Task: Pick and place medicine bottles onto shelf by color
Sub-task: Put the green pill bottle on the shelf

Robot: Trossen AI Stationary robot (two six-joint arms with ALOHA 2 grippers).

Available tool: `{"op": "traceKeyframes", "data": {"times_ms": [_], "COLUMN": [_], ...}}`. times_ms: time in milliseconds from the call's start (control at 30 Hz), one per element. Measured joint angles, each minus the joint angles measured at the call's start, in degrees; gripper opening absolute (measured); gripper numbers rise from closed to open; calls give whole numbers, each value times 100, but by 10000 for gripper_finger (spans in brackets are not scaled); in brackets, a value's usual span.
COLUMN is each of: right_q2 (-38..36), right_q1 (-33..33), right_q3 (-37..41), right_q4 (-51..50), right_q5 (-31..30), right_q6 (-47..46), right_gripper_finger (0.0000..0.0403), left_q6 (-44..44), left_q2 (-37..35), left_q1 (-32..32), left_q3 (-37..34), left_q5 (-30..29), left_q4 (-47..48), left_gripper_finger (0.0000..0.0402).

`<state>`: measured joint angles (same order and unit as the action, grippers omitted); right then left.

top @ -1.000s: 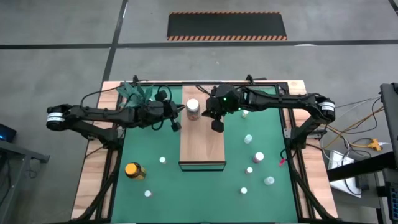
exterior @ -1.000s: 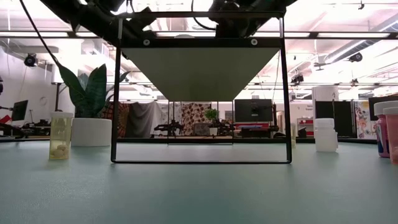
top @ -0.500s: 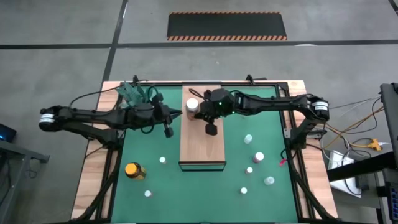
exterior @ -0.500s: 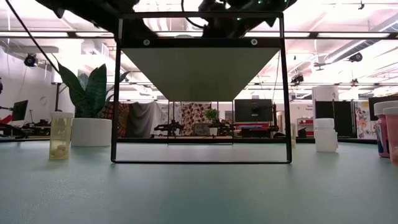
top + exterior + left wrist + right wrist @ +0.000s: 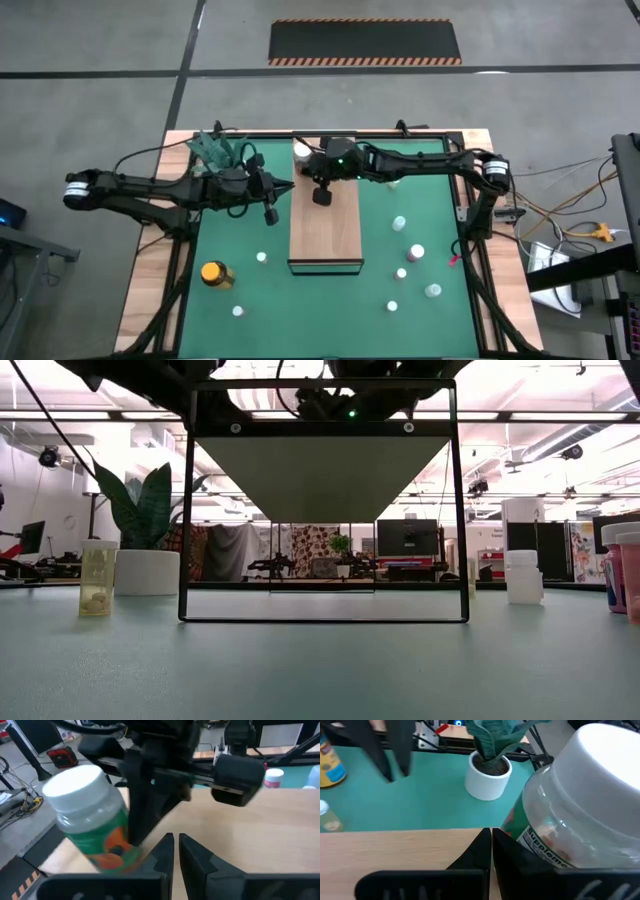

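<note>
Near edge of green surface (image 5: 330, 300): small white-capped bottles (image 5: 392, 306), amber jar (image 5: 215, 273) at left. Shelf (image 5: 325, 235) in the middle. Left gripper (image 5: 270, 208) closed, empty, just off shelf's left side. Right gripper (image 5: 322, 196) closed, empty, over shelf's far end, pressed beside white-lidded jar (image 5: 301, 152), which looks tilted. Plant pot (image 5: 489, 776) beyond.

The only readable lettering is the cut-off word "Supplem…" on the label of the white-lidded jar (image 5: 580, 805); the print on the other bottles is too blurred to make out.
</note>
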<state>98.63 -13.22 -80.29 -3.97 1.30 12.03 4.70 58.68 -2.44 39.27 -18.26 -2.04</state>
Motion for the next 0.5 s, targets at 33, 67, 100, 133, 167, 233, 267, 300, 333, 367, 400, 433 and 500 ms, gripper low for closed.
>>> {"op": "traceKeyframes", "data": {"times_ms": [33, 67, 100, 133, 167, 233, 267, 300, 333, 367, 400, 433, 500], "right_q2": [33, 79, 94, 96, 96, 92, 74, 61, 57, 48, 46, 44, 50], "right_q1": [-36, -70, -104, -141, -176, -229, -258, -285, -303, -332, -359, -386, -429], "right_q3": [-37, -87, -125, -140, -150, -162, -162, -162, -162, -162, -162, -162, -162], "right_q4": [-2, -2, 13, -2, -21, 1, -22, -52, -42, -37, -41, -39, -43], "right_q5": [-3, -33, -92, -150, -164, -160, -159, -155, -151, -151, -147, -144, -149], "right_q6": [2, 2, 2, 5, 35, 106, 121, 151, 192, 212, 224, 234, 294], "right_gripper_finger": [9, 9, 9, 9, 9, 9, 9, 9, 9, 9, 9, 9, 9], "left_q6": [-14, -57, -133, -147, -192, -288, -301, -344, -411, -443, -471, -485, -489], "left_q2": [6, 6, 6, 6, 4, -8, -13, -16, -19, -23, -23, -23, -23], "left_q1": [0, 0, 0, 0, 4, 18, 22, 29, 31, 31, 31, 31, 31], "left_q3": [-15, -34, -49, -54, -69, -115, -134, -149, -164, -177, -183, -187, -189], "left_q5": [0, 0, 2, 2, 2, 3, 4, 4, 4, 4, 5, 5, 5], "left_q4": [-11, -4, 3, -4, -12, -27, -19, -27, -31, -35, -40, -40, -47], "left_gripper_finger": [11, 11, 11, 11, 11, 11, 11, 11, 11, 11, 11, 11, 11]}}
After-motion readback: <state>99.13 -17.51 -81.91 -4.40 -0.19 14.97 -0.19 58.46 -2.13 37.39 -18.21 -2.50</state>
